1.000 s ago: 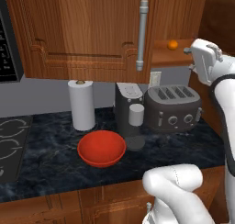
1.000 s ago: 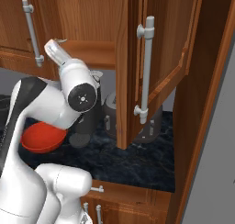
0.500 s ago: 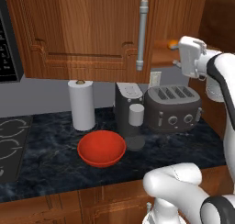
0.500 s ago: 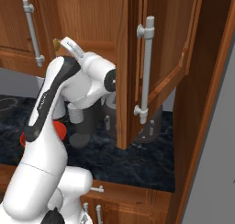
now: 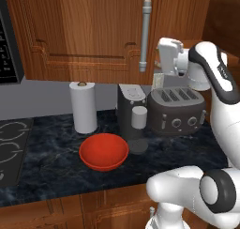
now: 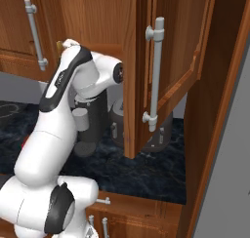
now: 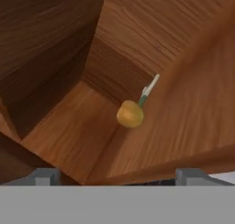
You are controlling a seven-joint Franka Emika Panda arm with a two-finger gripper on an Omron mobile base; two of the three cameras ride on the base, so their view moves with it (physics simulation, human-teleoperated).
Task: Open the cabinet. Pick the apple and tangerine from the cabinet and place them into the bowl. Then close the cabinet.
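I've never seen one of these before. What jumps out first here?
The white arm reaches up into the open wooden cabinet, its hand open. Inside, a small yellowish fruit sits on the shelf. Below, a glossy red bowl waits on the dark counter.

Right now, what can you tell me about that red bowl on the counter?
The bowl is wide, shallow and round, a glossy red all over, smooth like glazed ceramic or plastic. It sits upright and level on the dark marbled counter, with nothing inside it. It lies just in front of the white paper towel roll and to the left of the grey coffee machine. Nothing but the counter appears to touch it.
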